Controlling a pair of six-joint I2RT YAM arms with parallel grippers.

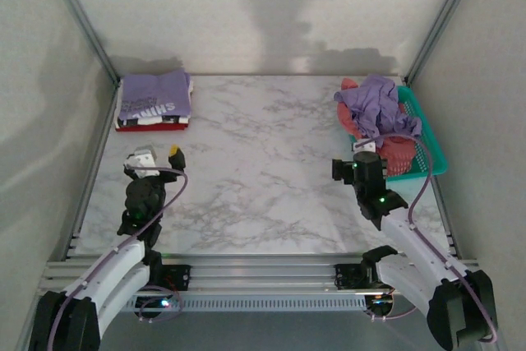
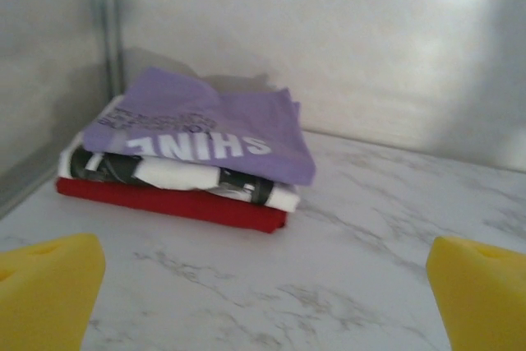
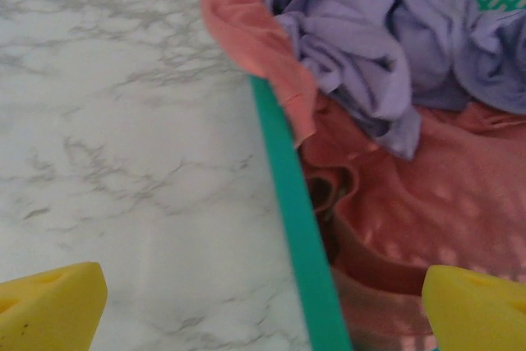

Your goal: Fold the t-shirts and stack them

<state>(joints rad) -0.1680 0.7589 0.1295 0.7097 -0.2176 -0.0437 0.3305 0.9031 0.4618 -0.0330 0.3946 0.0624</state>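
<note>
Folded t-shirts (image 1: 154, 103), lavender on top, are stacked at the upper left of the marble counter (image 1: 263, 162). Crumpled t-shirts (image 1: 376, 104), lavender and coral, are heaped in a teal basket (image 1: 433, 141) at the upper right. The left hand (image 2: 263, 302) and right hand (image 3: 263, 314) are spread apart, empty.

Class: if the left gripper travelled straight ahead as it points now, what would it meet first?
Probably the folded stack of t-shirts; just tabletop lies between, though depth is unclear.
</note>
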